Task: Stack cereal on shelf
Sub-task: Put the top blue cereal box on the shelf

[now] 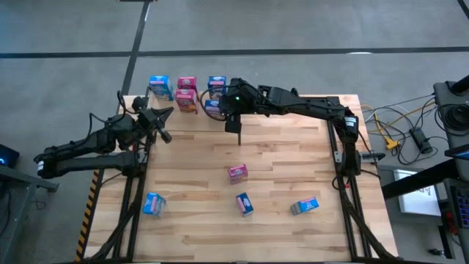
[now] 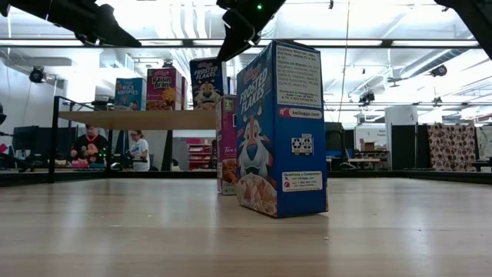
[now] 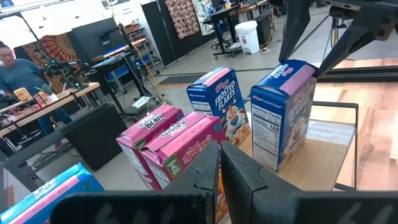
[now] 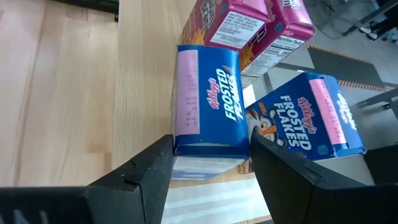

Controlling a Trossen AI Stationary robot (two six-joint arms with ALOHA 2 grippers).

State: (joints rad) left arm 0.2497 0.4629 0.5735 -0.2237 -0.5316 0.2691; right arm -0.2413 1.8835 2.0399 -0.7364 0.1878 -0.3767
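Right pincer (image 4: 211, 165) over a blue cereal box (image 4: 208, 102) on the shelf (image 1: 198, 116)
Its fingers stand wide on either side of the upright box without gripping; left pincer (image 3: 219, 165) is closed, nearby.

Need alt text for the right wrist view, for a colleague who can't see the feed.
The right gripper hangs open over a blue Frosted Flakes box standing on the shelf, one finger on each side of it. A second blue box and two pink boxes stand beside it.
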